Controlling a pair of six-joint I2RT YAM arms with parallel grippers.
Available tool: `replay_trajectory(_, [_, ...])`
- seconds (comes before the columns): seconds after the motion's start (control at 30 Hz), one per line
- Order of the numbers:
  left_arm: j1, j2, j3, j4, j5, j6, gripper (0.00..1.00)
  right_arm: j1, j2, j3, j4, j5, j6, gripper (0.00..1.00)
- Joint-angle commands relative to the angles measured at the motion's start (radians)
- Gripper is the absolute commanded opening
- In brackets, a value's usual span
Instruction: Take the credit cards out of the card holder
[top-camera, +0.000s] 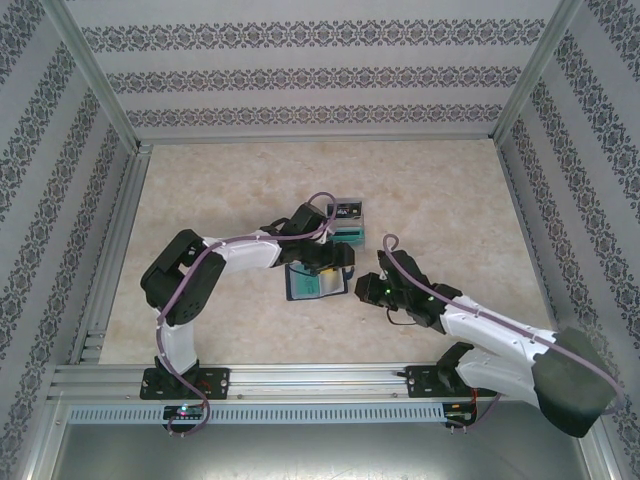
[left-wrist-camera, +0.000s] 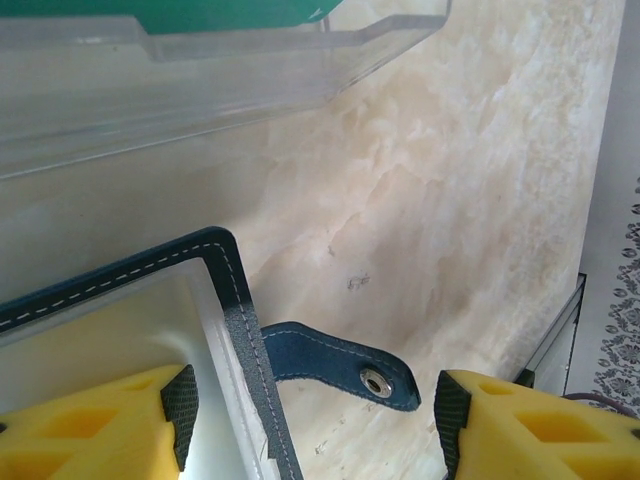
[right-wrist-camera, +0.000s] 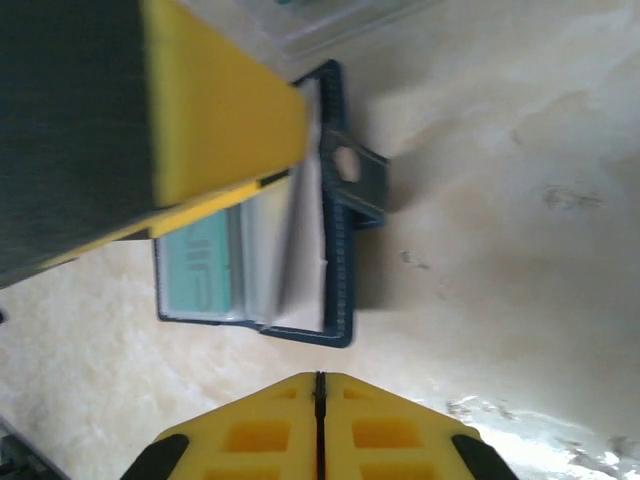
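bench: pale marbled beige top (top-camera: 220, 190), carrying everything here

card holder: slate-blue card holder (top-camera: 315, 284) is lying open and flat on the bench, around the middle

clasp tab: short clasp tab (left-wrist-camera: 340, 365) is sticking out from the holder's edge, bent up off the bench, snap up

clear tray: see-through plastic clear tray (left-wrist-camera: 200, 90) is sitting just behind the holder, with bare bench showing between them

cards: teal card (top-camera: 350, 235) is lying in the tray with a dark card (top-camera: 344, 211) at its far end. A pale teal card (right-wrist-camera: 200, 270) is sitting in a holder pocket

Card holder (right-wrist-camera: 338, 275) navy, pale stitching; card (right-wrist-camera: 200, 265) inside seemingly teal; table (top-camera: 220, 190) beige marble.
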Motion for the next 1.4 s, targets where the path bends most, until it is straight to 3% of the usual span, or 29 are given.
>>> replay_trajectory(0.0, [-0.018,0.013,0.021,-0.060,0.001,0.012,0.66,0.043,0.005,-0.013,0.130,0.049,0.016,0.05])
replay_trajectory(0.1, [-0.021,0.011,0.023,-0.069,-0.004,0.012,0.67,0.079,0.081,0.023,0.202,0.030,0.014,0.00])
replay_trajectory(0.33, [-0.023,-0.007,0.016,-0.086,-0.020,0.015,0.67,0.131,0.243,0.064,0.319,0.049,0.042,0.00])
replay_trajectory(0.63, [-0.018,-0.070,0.047,-0.178,-0.085,0.037,0.72,0.131,0.306,0.049,0.277,0.142,0.059,0.00])
replay_trajectory(0.9, [-0.001,-0.129,0.066,-0.234,-0.118,0.042,0.75,0.131,0.362,0.072,0.279,0.135,0.059,0.00])
replay_trajectory(1.1, [0.050,-0.256,-0.015,-0.267,-0.182,0.036,0.76,0.131,0.373,0.106,0.254,0.118,0.031,0.03])
replay_trajectory(1.37, [0.130,-0.400,-0.195,-0.260,-0.205,0.009,0.64,0.134,0.424,0.178,0.228,0.081,0.004,0.05])
